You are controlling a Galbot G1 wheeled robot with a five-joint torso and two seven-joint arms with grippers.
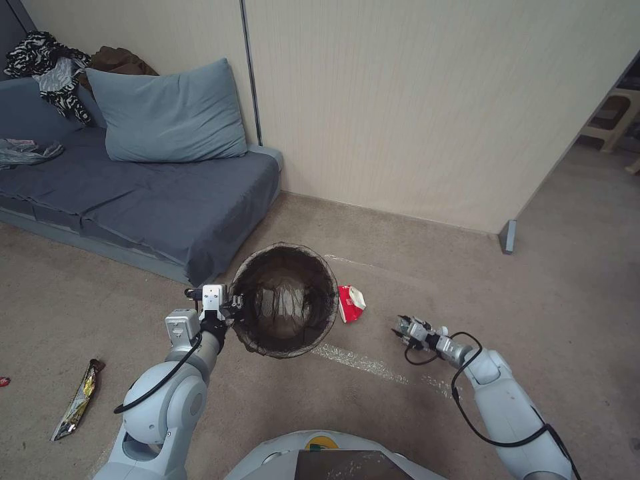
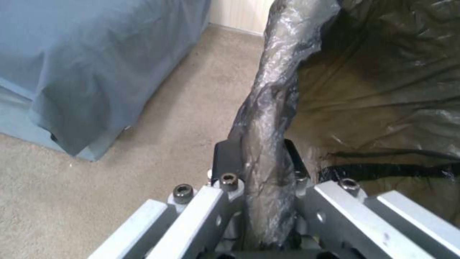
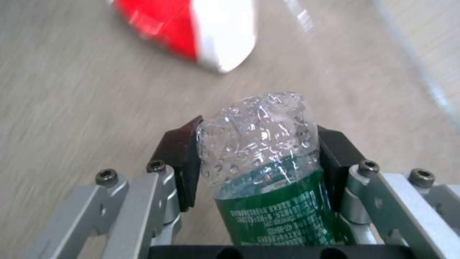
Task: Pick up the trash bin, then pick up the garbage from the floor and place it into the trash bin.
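The trash bin, round and lined with a dark bag, hangs just above the carpet in front of me. My left gripper is shut on its near-left rim; the left wrist view shows the fingers clamped on the bag-covered rim. Off to the right, my right gripper is low over the floor, shut on a clear bottle with a green label. A crushed red-and-white paper cup lies on the carpet just right of the bin, ahead of the bottle. A gold snack wrapper lies on the floor at my far left.
A blue sofa with a pillow and loose clothes stands at the back left, its corner close behind the bin. A panelled wall runs behind, ending at a partition foot. A small red scrap lies at the left edge.
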